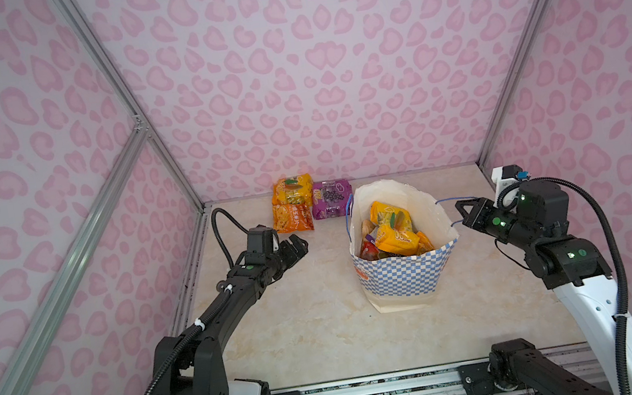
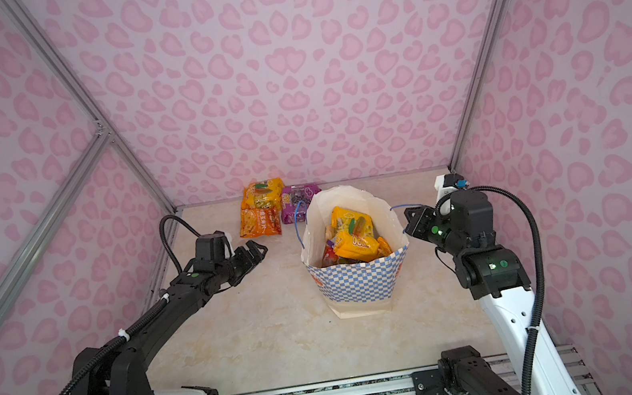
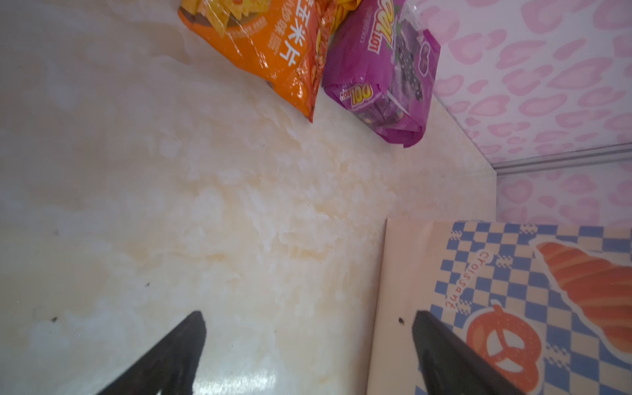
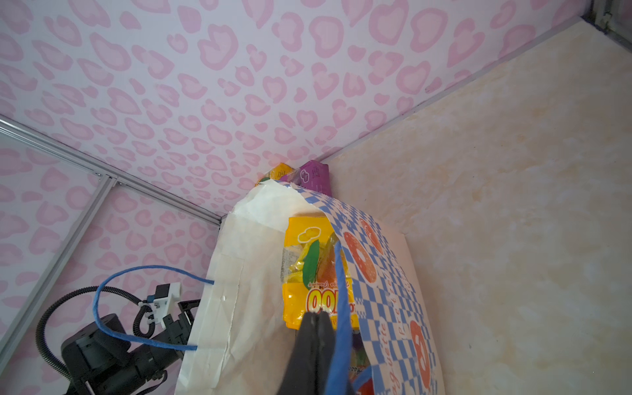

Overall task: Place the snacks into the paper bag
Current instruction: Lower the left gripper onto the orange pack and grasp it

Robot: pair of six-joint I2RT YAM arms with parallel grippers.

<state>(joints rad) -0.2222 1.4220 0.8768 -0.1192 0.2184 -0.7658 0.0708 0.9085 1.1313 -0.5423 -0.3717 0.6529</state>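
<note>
The paper bag (image 1: 401, 279) (image 2: 360, 284) stands upright and open mid-table, with several snacks inside; a yellow packet (image 1: 393, 238) (image 4: 304, 273) lies on top. Three snacks lie at the back wall: a yellow-orange packet (image 1: 293, 189), an orange packet (image 1: 293, 217) (image 3: 273, 44) and a purple grape packet (image 1: 331, 198) (image 3: 386, 78). My left gripper (image 1: 299, 246) (image 3: 307, 314) hovers open and empty left of the bag (image 3: 496, 273), short of the orange packet. My right gripper (image 1: 460, 207) (image 4: 316, 313) is shut at the bag's right rim; the blue cord handle (image 4: 342, 307) runs along its fingers.
Pink patterned walls with aluminium frame posts (image 1: 125, 107) close in the back and both sides. A metal rail (image 1: 375, 391) carrying both arm bases runs along the front edge. In the right wrist view my left arm (image 4: 102, 349) shows beyond the bag.
</note>
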